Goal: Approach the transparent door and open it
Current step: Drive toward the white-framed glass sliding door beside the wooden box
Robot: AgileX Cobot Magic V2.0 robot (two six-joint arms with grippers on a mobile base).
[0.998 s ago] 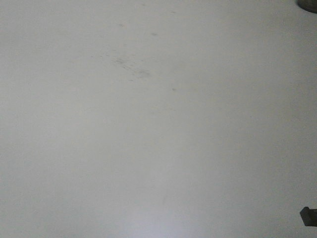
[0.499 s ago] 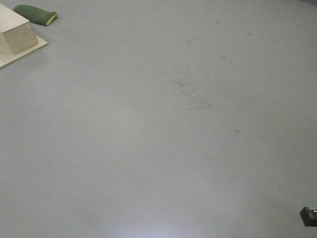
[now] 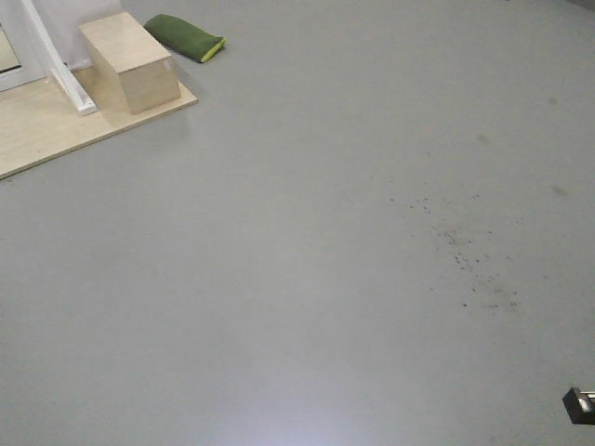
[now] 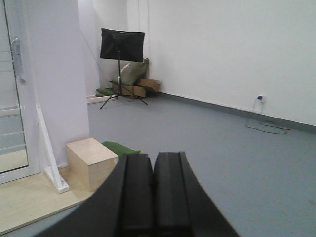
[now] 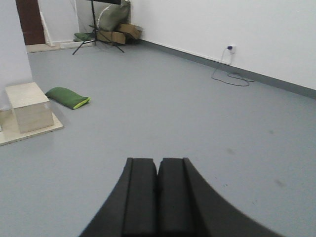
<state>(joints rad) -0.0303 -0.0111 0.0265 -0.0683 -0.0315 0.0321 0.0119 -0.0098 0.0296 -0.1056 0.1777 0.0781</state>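
While holding left gripper and right gripper with fingers pressed together, clamping nothing, sits on grey floor well apart from transparent door (far left in the left wrist view, silver handle on its upright), near pale wooden box and green cushion.

Left claw closed, pads pressed together; right claw likewise, both level.

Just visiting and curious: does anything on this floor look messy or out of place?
A scatter of dark specks dirties the grey floor, like spilled crumbs. A green cushion lies loose near the wooden box.
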